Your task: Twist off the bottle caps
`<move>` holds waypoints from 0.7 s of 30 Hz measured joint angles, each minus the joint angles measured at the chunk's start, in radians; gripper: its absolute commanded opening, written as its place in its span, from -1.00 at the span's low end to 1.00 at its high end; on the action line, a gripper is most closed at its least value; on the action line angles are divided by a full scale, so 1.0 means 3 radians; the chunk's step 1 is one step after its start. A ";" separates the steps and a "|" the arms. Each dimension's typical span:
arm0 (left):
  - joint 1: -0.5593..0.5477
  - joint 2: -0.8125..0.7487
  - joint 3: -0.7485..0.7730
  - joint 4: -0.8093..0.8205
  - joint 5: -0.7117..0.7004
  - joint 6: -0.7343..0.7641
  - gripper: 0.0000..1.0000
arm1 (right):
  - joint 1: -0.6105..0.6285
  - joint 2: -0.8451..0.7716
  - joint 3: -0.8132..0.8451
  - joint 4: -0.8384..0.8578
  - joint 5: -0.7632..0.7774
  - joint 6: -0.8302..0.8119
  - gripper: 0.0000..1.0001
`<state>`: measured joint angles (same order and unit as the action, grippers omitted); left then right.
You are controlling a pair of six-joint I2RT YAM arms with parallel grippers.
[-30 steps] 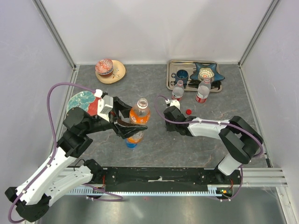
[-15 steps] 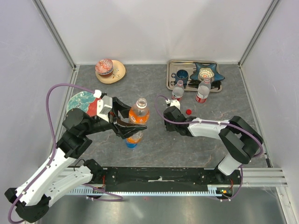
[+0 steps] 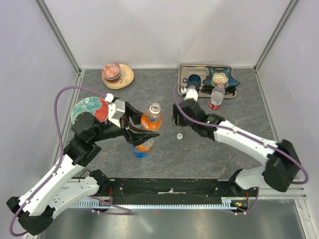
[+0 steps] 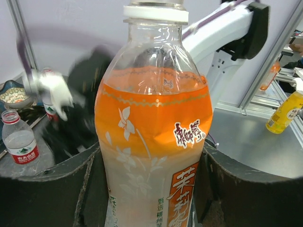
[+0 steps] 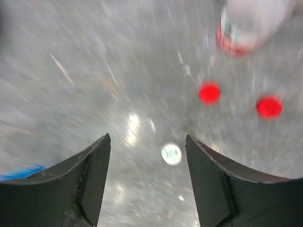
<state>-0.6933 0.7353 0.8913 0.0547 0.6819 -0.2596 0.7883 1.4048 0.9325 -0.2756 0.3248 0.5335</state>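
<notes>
Left hand (image 3: 145, 135) clamped on the orange-labelled bottle (image 4: 151, 118), neck open. Its white cap (image 5: 171, 153) lies on the surface (image 3: 149, 89) just below the right hand (image 5: 147, 139), fingers apart and empty. Beyond that hand, two red caps (image 5: 209, 92) lie loose (any further cap is out of view) — three off, by this evidence.

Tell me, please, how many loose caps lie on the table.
3: a white cap mid-table, a red cap beyond it, a second red cap beside that. Others may be hidden.

Tray (image 3: 182, 69) w/ blue cup (image 3: 193, 80), bowl (image 3: 111, 71) on plate (image 3: 127, 77)
</notes>
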 measured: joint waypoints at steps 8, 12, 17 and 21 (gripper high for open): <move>0.0000 0.0458 0.0198 0.0078 -0.0008 0.0003 0.24 | 0.0006 -0.0715 0.1589 -0.0460 0.0439 -0.0350 0.50; 0.0000 0.0841 0.0482 0.0000 -0.0034 0.0033 0.22 | 0.0003 -0.1269 0.1589 -0.0437 0.0261 -0.0529 0.55; 0.0000 0.1361 0.0909 -0.0230 -0.0032 0.0079 0.23 | 0.0004 -0.1625 0.1431 -0.0234 -0.0497 -0.0621 0.69; -0.0010 0.1492 0.0950 -0.0347 0.0009 0.0109 0.23 | 0.0006 -0.1499 0.1418 -0.0145 -0.1019 -0.0603 0.72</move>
<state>-0.6964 1.1828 1.1763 -0.0494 0.6846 -0.2268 0.7902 0.9550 1.3579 -0.3191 0.0193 0.3527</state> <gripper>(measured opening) 0.651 0.855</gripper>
